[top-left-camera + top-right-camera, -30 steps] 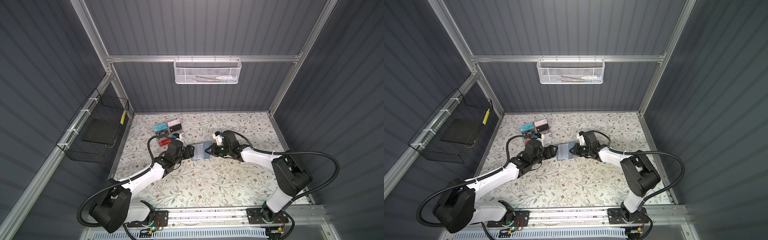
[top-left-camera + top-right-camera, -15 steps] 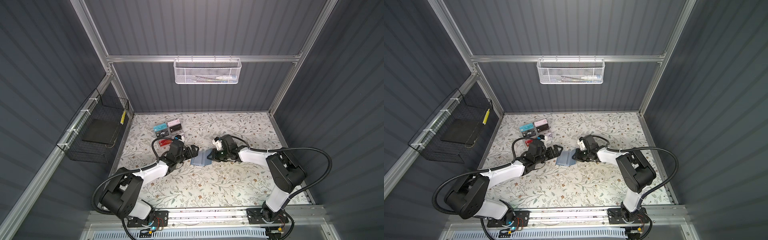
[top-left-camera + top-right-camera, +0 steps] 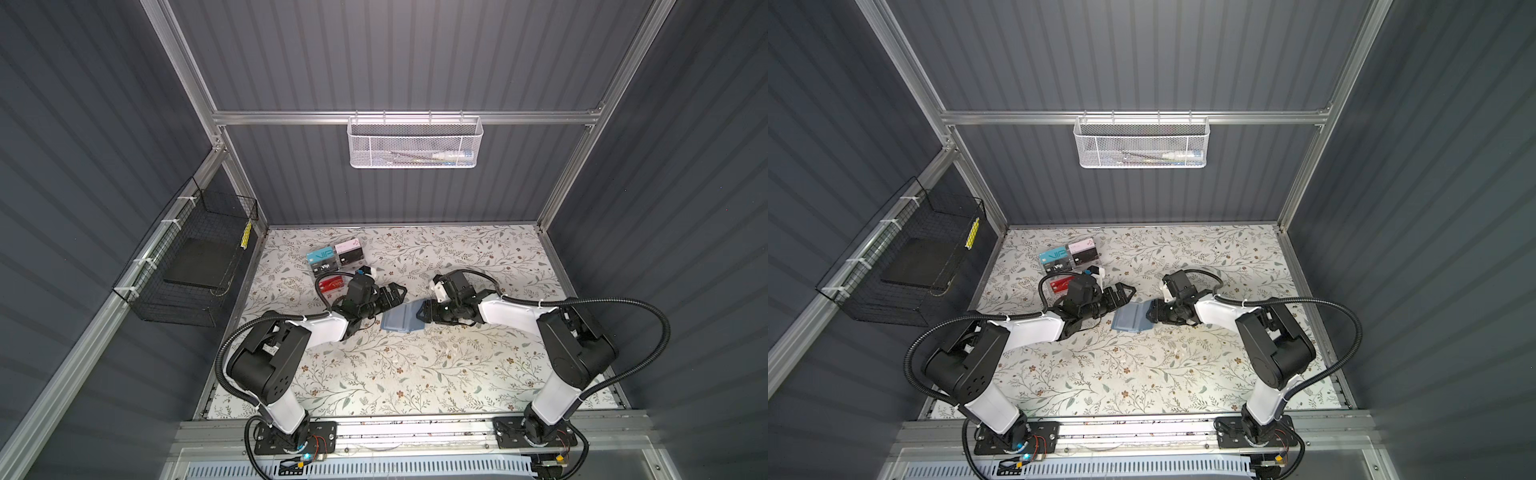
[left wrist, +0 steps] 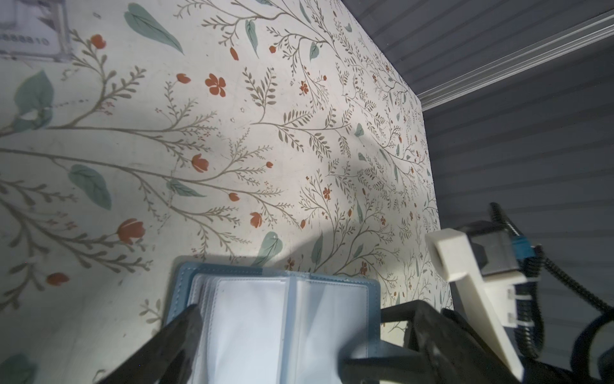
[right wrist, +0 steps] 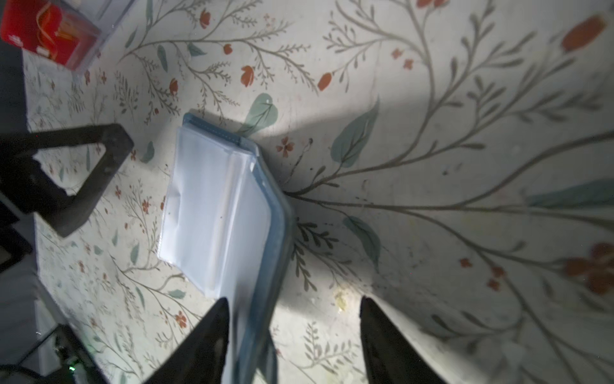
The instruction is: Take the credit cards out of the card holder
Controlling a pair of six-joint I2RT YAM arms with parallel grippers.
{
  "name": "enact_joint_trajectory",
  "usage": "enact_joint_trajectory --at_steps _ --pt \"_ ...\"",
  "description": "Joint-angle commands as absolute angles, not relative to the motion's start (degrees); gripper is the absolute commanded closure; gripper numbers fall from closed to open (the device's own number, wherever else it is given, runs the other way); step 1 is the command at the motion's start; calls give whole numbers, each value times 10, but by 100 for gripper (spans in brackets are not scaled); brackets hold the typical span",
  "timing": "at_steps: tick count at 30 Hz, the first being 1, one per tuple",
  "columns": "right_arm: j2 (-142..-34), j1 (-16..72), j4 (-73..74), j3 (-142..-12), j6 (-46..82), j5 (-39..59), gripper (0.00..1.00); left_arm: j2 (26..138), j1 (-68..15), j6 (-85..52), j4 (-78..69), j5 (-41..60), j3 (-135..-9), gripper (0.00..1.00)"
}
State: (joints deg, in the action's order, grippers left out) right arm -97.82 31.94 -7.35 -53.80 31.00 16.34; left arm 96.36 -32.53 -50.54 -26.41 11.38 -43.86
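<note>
Card holder lies open on the desk, mid-desk btwn the two arms, blue cover down, clear sleeves facing up. L claw is spread wide, low and just beside the holder's L side, gripping nothing; in the R wrist view its finger stands apart from the sleeves. R claw is spread too and holds nothing. The cover's near edge runs in btwn its fingers, close to one, w/ a wide gap to the other, so no pinch. Prob. reason for the layout: holder opened flat so the pockets face up and a card edge can be reached. One claw sits on each side so one can pin the cover while the other pulls. Credit cards: none visible in the holder. The sleeves look pale & blank in both wrist views, w/ no dark rectangle showing through; can't tell if any sit deeper in the stack. Clear rack w/ coloured cards stands at the back L, well apart, not the target. Judgement: w/ both claws off it the holder is loose, and its R half looks tilted up at the fold. A nudge could slide it or flip it shut, so a pin on the cover likely has to come before any pull.
</note>
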Motion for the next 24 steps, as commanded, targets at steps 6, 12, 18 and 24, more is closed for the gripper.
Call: enact_joint_trajectory --at_steps 6,12,18,24 --pt "-956 345 -139 -568 283 70 1 979 -320 -539 -314 143 -425 0" --pt "-965 362 -167 -577 280 15 1 971 -317 -552 -327 148 -408 0" --pt "-970 368 -194 -568 275 -48 1 962 -315 -557 -330 155 -399 0" --pt "-992 375 -219 -586 263 -106 1 963 -312 -571 -349 162 -379 0"
